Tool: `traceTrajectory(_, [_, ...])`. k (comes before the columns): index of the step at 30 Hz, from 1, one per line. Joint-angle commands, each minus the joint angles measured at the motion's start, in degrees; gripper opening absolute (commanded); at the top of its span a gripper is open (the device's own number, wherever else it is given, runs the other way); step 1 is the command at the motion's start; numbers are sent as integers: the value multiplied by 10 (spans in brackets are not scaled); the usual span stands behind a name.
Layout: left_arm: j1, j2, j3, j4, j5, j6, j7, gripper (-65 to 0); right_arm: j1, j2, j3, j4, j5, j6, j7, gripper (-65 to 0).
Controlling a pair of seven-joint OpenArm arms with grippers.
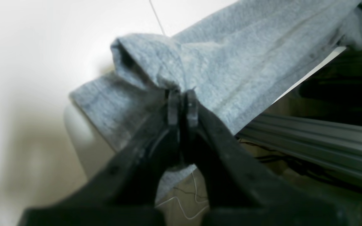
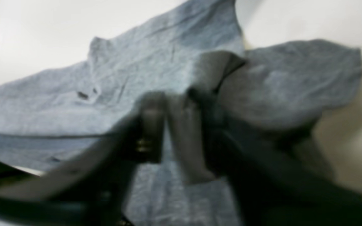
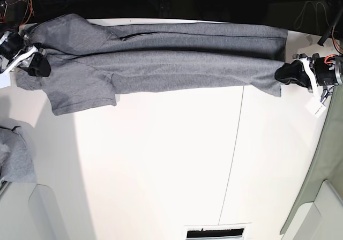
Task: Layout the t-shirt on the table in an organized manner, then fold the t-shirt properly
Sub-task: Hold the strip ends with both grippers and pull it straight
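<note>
The heather-grey t-shirt lies stretched in a long band along the far edge of the white table. At the right end of the base view, my left gripper is shut on the shirt's edge. In the left wrist view its fingertips pinch a bunched fold of the t-shirt. My right gripper is at the sleeve end on the left. The right wrist view is blurred, but there the right gripper has its jaws nearly shut on the crumpled t-shirt.
A scrap of similar grey cloth lies at the table's left edge. Pale bin-like corner pieces stand at the near corners. A dark seam crosses the tabletop. Beyond the far edge are cables and an aluminium rail.
</note>
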Motion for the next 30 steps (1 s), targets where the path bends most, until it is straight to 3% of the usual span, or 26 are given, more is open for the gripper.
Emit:
traceTrajectory(1, [-3, -12, -7, 7, -12, -5, -10, -650, 5, 10, 4, 10, 7, 4, 19, -333])
traceTrajectory(2, [-3, -12, -7, 7, -12, -5, -10, -650, 8, 10, 4, 10, 7, 4, 33, -304])
traceTrajectory(5, [-3, -12, -7, 7, -9, -5, -10, -650, 28, 10, 8, 10, -11, 3, 82, -303])
traceTrajectory(13, [15, -12, -7, 7, -7, -5, -10, -650, 159, -2, -7, -28, -129, -53, 86, -303])
traceTrajectory(21, [16, -12, -7, 7, -7, -5, -10, -650, 257, -1, -87, -256, -197, -50, 132, -303])
traceTrajectory(24, [16, -12, -7, 7, -7, -5, -11, -650, 262, -3, -124, -296, -196, -31, 142, -309])
traceTrajectory(27, [16, -12, -7, 7, -7, -5, -15, -650, 262, -3, -163, -299, -195, -33, 140, -397])
traceTrajectory(30, [16, -12, -7, 7, -7, -5, -17, -650, 262, -3, -183, -291, -195, -32, 140, -643])
